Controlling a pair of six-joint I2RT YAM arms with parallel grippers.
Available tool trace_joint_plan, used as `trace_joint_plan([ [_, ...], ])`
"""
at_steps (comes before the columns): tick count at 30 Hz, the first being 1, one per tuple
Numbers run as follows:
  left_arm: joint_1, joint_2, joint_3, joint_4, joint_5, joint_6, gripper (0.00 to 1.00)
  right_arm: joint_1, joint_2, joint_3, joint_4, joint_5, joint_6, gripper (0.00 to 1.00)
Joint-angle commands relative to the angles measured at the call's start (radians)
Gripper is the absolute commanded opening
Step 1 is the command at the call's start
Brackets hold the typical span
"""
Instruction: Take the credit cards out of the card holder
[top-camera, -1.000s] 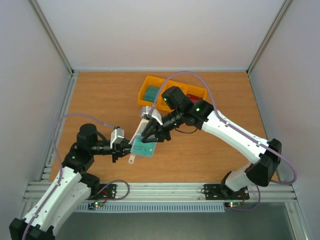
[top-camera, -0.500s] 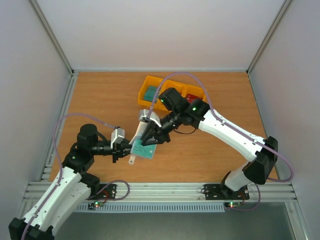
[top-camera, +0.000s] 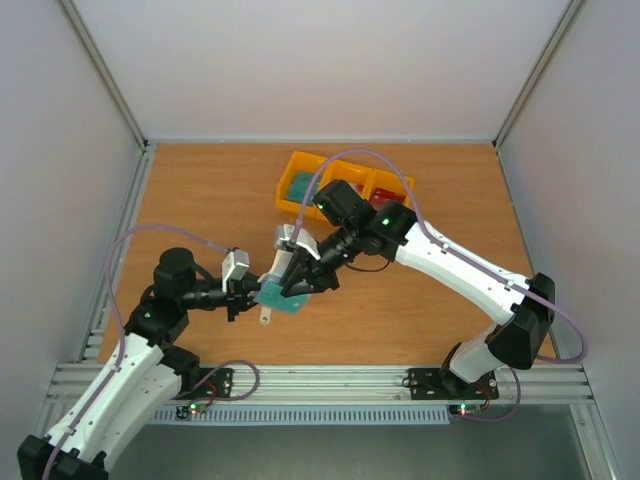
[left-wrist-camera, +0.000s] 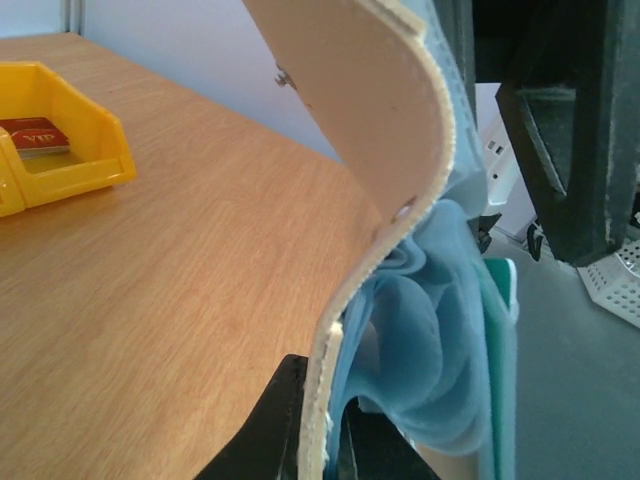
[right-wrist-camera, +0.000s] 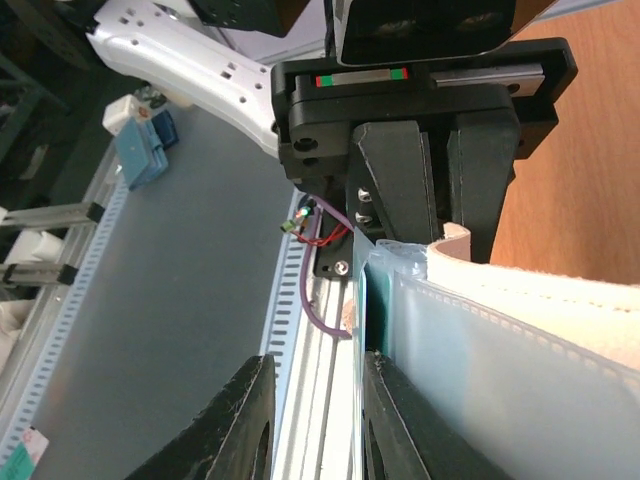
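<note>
Cream-beige card holder (top-camera: 272, 298), left of centre overhead, clamped tight in left gripper (top-camera: 252, 293), right gripper (top-camera: 292, 278) fingers (right-wrist-camera: 245, 420) slightly apart, teal credit card (right-wrist-camera: 360, 300) edge between them, unclamped, yellow tray (top-camera: 296, 160) upper centre, red card (left-wrist-camera: 35, 137) inside

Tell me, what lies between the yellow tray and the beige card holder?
Bare wooden table, from tray to card holder, in the left wrist view.

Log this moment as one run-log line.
phase: card extraction | left gripper: shut on card holder | right gripper: open, fingers astride teal card edge | yellow tray: red card inside
</note>
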Motion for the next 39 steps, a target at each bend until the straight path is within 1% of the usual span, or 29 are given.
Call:
trace_joint_plan([
  [1,-0.001,-0.016,0.003,0.135,-0.030,-0.018,0.00,0.026,-0.009,-0.031,-0.009,0.092,0.023,0.28],
  [8,-0.001,-0.021,0.004,0.146,-0.044,-0.027,0.00,0.041,-0.002,-0.062,0.051,0.231,0.055,0.28],
  [12,-0.001,-0.021,0.004,0.149,-0.045,-0.038,0.00,0.043,0.005,-0.066,0.085,0.208,0.065,0.29],
  [18,-0.002,-0.026,0.001,0.127,-0.042,-0.022,0.00,0.043,-0.016,-0.060,0.100,0.131,0.053,0.11],
  [20,-0.002,-0.029,0.001,0.108,-0.036,-0.004,0.00,0.040,-0.025,-0.059,0.091,0.124,0.046,0.07],
  [24,-0.005,-0.039,0.005,0.043,-0.024,0.077,0.00,0.020,-0.044,-0.052,0.070,0.118,0.040,0.01],
  [26,-0.009,-0.044,0.009,-0.006,-0.024,0.171,0.00,0.009,-0.053,-0.047,0.062,0.117,0.039,0.01],
  [31,-0.020,-0.040,0.021,-0.118,-0.025,0.308,0.00,-0.011,-0.071,-0.024,0.026,0.137,0.026,0.02],
  [35,-0.031,-0.040,0.027,-0.161,-0.026,0.361,0.00,-0.033,-0.081,-0.017,-0.001,0.152,0.017,0.03],
  [39,-0.037,-0.041,0.029,-0.159,-0.031,0.371,0.00,-0.041,-0.081,-0.023,-0.017,0.155,0.014,0.03],
])
